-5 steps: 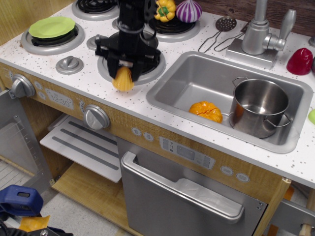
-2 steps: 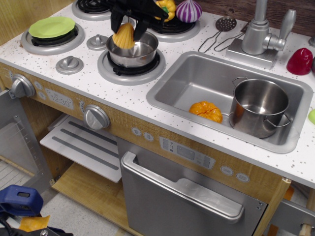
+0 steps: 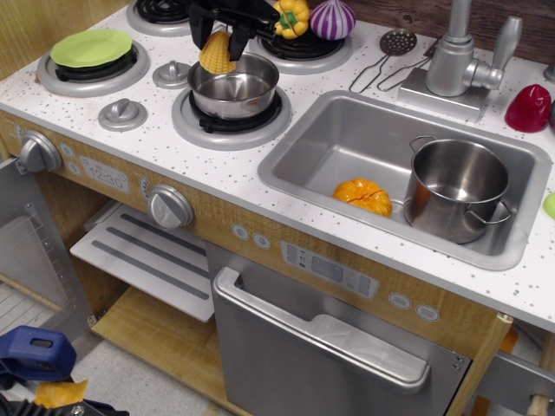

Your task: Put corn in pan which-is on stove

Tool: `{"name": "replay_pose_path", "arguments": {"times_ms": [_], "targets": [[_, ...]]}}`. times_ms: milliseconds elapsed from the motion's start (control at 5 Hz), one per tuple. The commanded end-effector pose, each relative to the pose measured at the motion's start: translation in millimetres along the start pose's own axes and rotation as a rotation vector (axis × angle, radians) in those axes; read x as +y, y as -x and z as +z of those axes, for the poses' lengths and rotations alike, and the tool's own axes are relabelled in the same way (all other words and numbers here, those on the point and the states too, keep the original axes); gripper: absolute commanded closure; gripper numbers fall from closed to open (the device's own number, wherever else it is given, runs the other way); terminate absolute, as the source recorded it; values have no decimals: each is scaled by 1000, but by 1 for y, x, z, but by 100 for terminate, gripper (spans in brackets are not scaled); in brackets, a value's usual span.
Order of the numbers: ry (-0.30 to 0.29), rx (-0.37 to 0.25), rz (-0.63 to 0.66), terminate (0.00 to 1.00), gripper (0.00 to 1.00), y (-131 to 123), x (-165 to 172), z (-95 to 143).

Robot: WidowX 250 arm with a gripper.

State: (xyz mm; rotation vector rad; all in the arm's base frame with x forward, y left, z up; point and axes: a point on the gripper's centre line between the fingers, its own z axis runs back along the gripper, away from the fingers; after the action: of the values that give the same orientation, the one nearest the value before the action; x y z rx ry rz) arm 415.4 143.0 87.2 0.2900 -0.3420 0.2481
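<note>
My black gripper (image 3: 218,36) is shut on the yellow corn (image 3: 217,54) and holds it above the far left rim of the pan (image 3: 234,87). The pan is a small shiny steel one, empty, standing on the front right burner of the white speckled stove (image 3: 113,87). The corn hangs tapered end up, its broad end just over the pan's rim. The arm above the gripper runs out of the top of the frame.
A green plate (image 3: 91,48) lies on the left burner. A yellow bell pepper (image 3: 292,17) and a purple onion (image 3: 332,18) sit on the back burner. The sink (image 3: 347,139) holds an orange pumpkin toy (image 3: 362,195) and a tall steel pot (image 3: 455,189). A faucet (image 3: 455,61) stands behind.
The gripper has carried the corn from the stove's front edge up and back, uncovering the pan, and now holds it a little further back over the pan's far rim.
</note>
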Motion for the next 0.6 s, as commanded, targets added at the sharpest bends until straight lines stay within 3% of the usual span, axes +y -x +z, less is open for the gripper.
{"name": "replay_pose_path", "arguments": {"times_ms": [0, 400], "targets": [[72, -32, 31, 0, 0, -11, 3, -2], [99, -28, 11, 0, 0, -12, 4, -3]]}}
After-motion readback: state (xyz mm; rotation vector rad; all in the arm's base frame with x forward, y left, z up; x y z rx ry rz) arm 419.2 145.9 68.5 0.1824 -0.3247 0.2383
